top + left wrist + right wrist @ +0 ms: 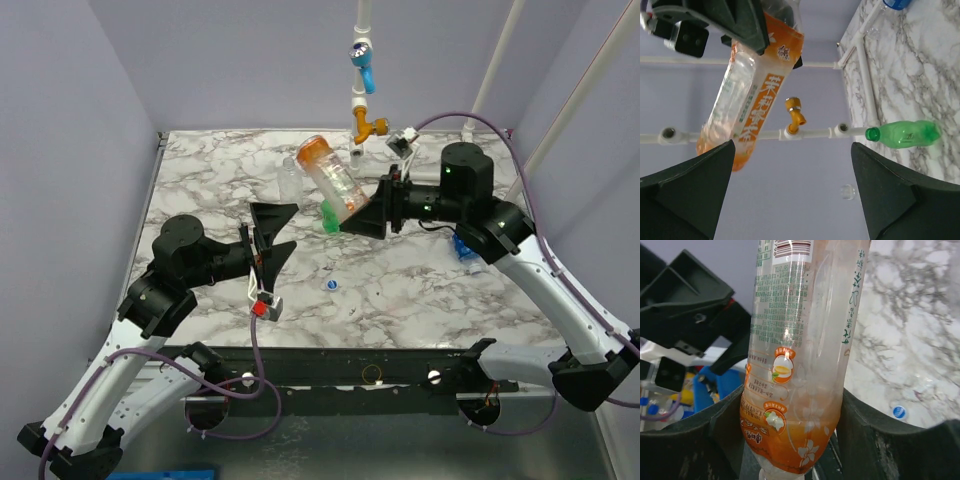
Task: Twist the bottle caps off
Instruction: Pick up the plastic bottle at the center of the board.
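Note:
My right gripper [368,212] [790,440] is shut on the orange bottle [335,175] [800,340] [752,100] and holds it tilted above the table, neck end down in the jaws. My left gripper [292,226] [792,165] stands wide open just left of that bottle, with nothing between its fingers. The green bottle [329,218] [905,134] lies on the marble table [420,290], partly hidden by the orange one. A clear bottle [290,180] stands behind. The blue-label bottle [466,250] lies under my right arm. One loose blue-white cap [331,284] [898,412] rests on the table.
A white pipe frame rises at the back with a blue fitting [365,65] and an orange fitting [368,127] [796,112]. Purple walls close in the table on three sides. Both arms' cables hang at the near edge.

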